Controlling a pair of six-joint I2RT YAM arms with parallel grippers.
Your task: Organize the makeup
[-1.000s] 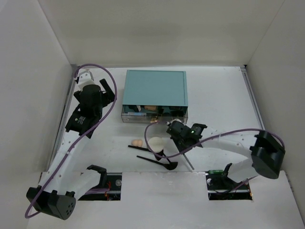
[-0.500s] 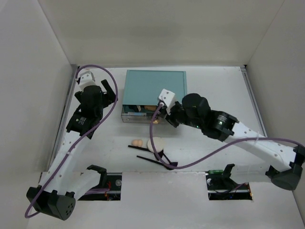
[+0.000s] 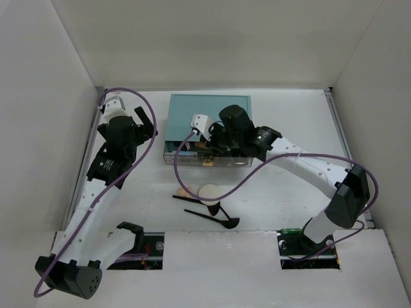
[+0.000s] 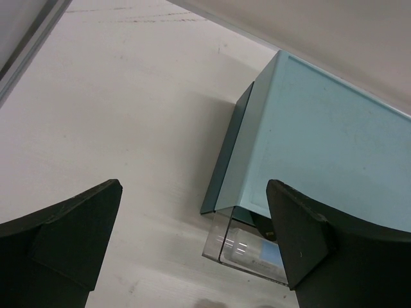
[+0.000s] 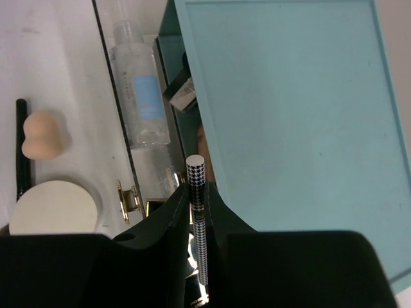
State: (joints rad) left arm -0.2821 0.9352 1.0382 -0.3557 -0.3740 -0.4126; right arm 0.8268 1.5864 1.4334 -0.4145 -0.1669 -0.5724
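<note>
Right wrist: pencil (image 5: pixel 198 205) lower end visible between clamped jaws.

Bright, even, diffuse from overhead. Throws soft shadows under the arms and beside the teal box (image 4: pixel 321 128) onto the white table (image 4: pixel 128 96). Renders near fingers (image 4: pixel 64 237) dark and slightly soft in wrist views; sharp farther out.

The box (image 5: pixel 289 115) looks matt teal, the bottle (image 5: pixel 142 96) glossy clear plastic, the sponge (image 5: pixel 40 135) matt foam, the pencil (image 5: pixel 196 176) smooth.
</note>
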